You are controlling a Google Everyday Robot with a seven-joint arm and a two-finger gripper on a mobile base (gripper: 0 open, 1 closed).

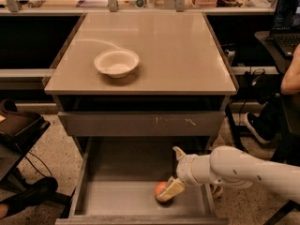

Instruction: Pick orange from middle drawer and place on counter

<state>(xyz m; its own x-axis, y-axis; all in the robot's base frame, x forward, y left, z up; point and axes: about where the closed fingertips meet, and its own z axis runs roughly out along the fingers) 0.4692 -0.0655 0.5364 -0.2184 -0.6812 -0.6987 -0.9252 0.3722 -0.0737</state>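
Camera view — gripper (pixel 175 172) in middle drawer (pixel 117 198), fingers (pixel 172 189) spread — lower one against orange (pixel 161 189)

A shallow white bowl (pixel 116 62) sits left of centre on the tabletop (pixel 178 55). Below its edge, a grey drawer front (pixel 140 123) with pale scratches hangs just above the pincer (pixel 174 170). A laptop (pixel 287 18) stands far right, a cluttered bench (pixel 93 3) behind
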